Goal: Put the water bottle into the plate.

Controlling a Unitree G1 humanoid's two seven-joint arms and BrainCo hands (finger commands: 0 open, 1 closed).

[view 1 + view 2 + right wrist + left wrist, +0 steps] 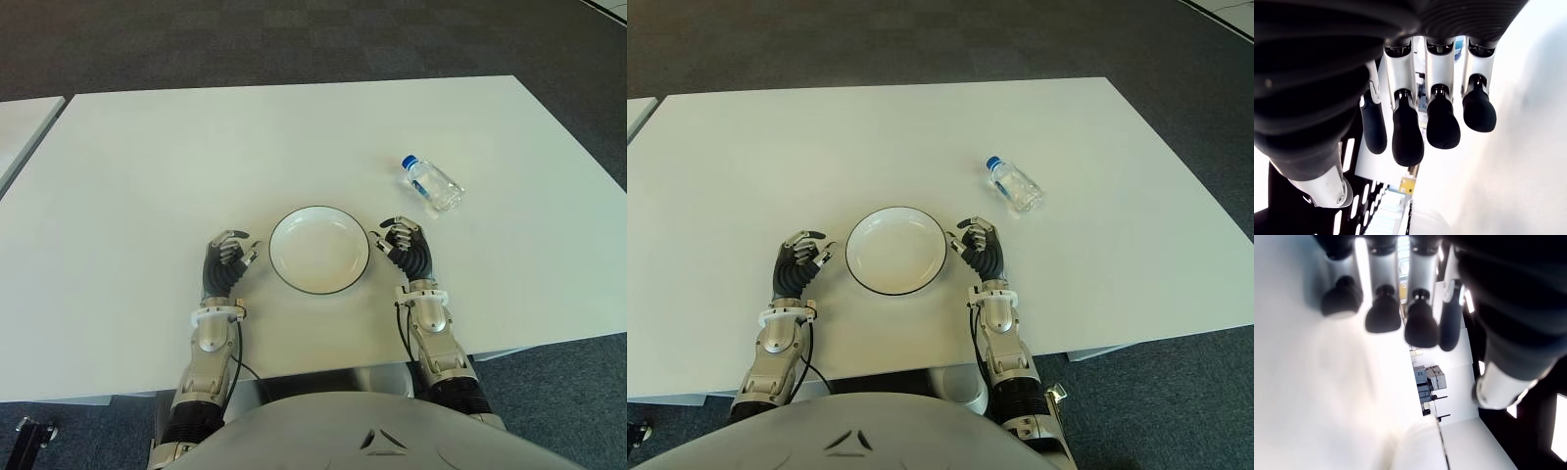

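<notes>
Fingers loosely curled and empty, both hands flank a white plate (319, 250); a water bottle (432, 184) lies beyond the right hand (405, 245), apart from the left hand (227, 260).

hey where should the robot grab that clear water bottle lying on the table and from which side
Grip the clear plastic water bottle with the blue cap around the middle of its body, coming down from above with the right hand, the nearer one. It lies on its side on the white table, cap pointing away from the robot, so fingers should close across its width.
</notes>
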